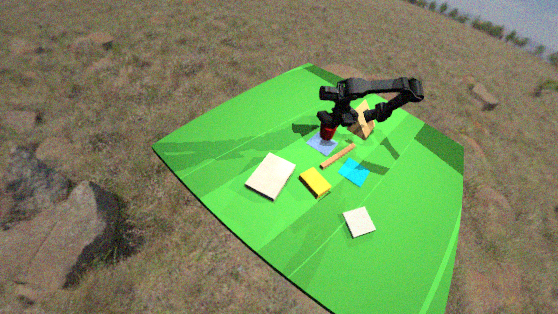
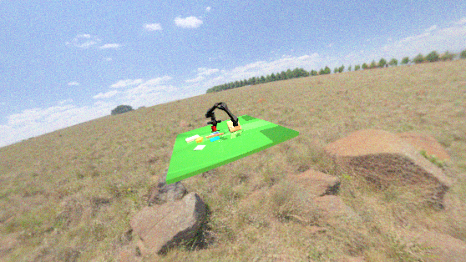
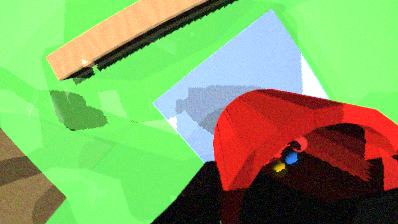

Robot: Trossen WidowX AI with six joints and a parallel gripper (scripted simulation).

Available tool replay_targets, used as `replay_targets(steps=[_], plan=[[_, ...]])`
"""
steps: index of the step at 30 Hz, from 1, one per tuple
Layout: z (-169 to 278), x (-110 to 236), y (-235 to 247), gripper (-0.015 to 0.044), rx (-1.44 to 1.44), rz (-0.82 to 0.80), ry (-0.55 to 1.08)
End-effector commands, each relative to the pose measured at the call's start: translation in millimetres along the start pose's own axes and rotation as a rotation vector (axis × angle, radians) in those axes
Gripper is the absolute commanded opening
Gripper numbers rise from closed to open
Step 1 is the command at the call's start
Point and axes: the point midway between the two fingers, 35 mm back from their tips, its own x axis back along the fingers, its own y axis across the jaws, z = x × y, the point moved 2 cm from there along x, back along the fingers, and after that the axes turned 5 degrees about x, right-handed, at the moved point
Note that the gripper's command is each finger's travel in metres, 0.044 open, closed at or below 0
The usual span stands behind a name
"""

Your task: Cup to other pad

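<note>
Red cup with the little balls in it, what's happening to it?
The black arm's claw is shut on the red cup, over the pale blue pad. Marbles are inside the cup. It goes to the bright blue pad, past the wooden stick.

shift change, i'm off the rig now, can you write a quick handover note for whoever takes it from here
Gripper: shut on the red cup.
Cup: at the pale blue pad; whether it has left the surface cannot be told. The wrist view shows it tilted toward the camera, with the marbles inside.
Other pad: the cyan pad lies past the wooden bar, with nothing on it.
Done: cup gripped, no marbles seen outside it.
Left: level the cup, carry it over the bar to the cyan pad, set it down, open the gripper.
</note>
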Motion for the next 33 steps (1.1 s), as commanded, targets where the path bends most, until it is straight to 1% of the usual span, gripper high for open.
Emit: replay_targets(steps=[1,19,33], plan=[[-0.2,6.2,0.2,0.0000,0.007,0.004,0.004],[-1.2,3.2,0.3,0.0000,0.001,0.003,0.000],[-32.8,3.1,6.7,0.0000,0.005,0.003,0.002]])
